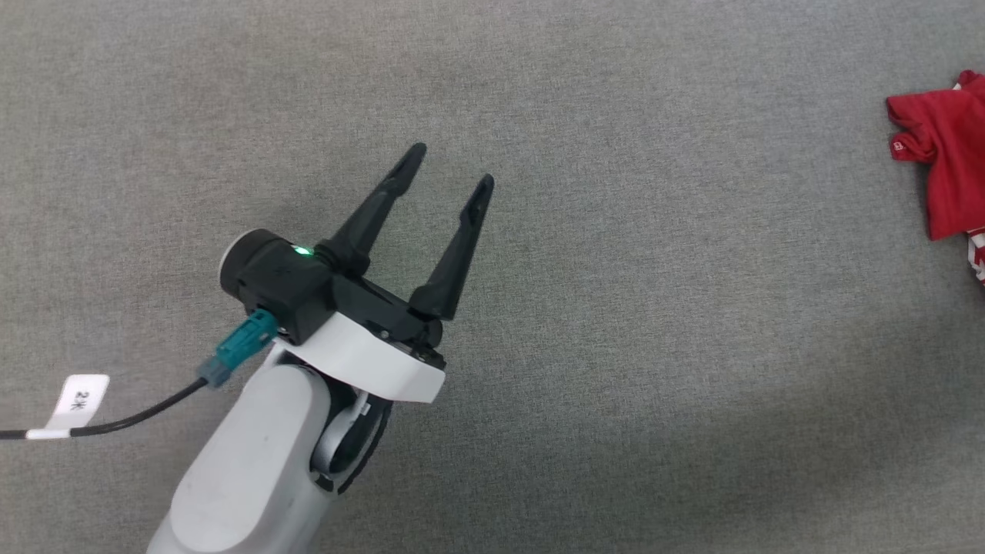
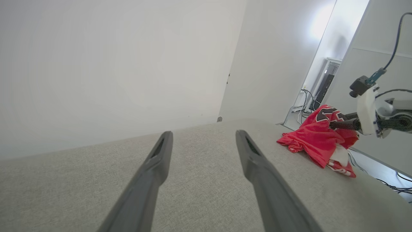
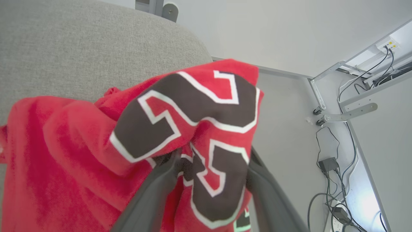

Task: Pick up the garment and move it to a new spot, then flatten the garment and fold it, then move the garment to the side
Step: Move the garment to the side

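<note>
The right claw (image 3: pixel 214 158) has its two dark fingers (image 3: pixel 151 193) standing apart with a bunched fold of the garment (image 3: pixel 64 145) between them. Whether they press on that fold or merely straddle it I cannot tell. The cloth rises in a peak just ahead of the fingertips, black white-edged lettering uppermost, which to my eye suits the last step, the garment being let go at the table's side. Beneath and beside that claw the red heap slumps on the grey table (image 1: pixel 616 385), close to its edge, with a power brick (image 3: pixel 328 164) on the floor beyond. The left claw (image 1: pixel 452 162) is spread wide and empty, hovering over bare table well apart from the heap, probably done with its share of the folding. From its wrist you see the pile side-on, the striped band (image 2: pixel 341 170) hanging lowest; from the head you catch just a red corner, far off to that claw's right.
</note>
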### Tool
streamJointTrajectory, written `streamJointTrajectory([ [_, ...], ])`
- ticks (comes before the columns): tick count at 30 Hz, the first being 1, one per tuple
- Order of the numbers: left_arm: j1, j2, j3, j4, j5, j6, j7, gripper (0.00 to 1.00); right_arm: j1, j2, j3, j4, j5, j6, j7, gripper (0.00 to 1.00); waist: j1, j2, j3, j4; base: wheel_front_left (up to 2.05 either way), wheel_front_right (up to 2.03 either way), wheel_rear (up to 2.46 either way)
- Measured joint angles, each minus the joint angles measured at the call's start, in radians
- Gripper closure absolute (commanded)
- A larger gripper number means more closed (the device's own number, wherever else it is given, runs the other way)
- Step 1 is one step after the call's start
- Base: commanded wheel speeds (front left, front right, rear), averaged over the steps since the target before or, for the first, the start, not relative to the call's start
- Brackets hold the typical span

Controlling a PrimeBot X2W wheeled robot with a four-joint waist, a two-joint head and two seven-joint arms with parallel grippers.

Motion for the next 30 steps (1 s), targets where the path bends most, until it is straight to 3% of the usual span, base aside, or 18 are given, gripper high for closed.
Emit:
streamJointTrajectory([
  [19,0.067,0.019,0.121,-0.039,-0.011,0.000,0.000,0.00,-0.039,0.030,0.005,0.072,0.055,0.000,-0.141,0.00,0.0000,0.0000,-0.063,-0.013,0.00,0.00,0.00],
  [30,0.149,0.039,0.188,-0.009,-0.018,0.000,0.000,0.00,0.061,0.105,0.051,-0.038,0.157,0.000,-0.274,0.00,0.0000,0.0000,-0.152,-0.021,0.00,0.00,0.00],
])
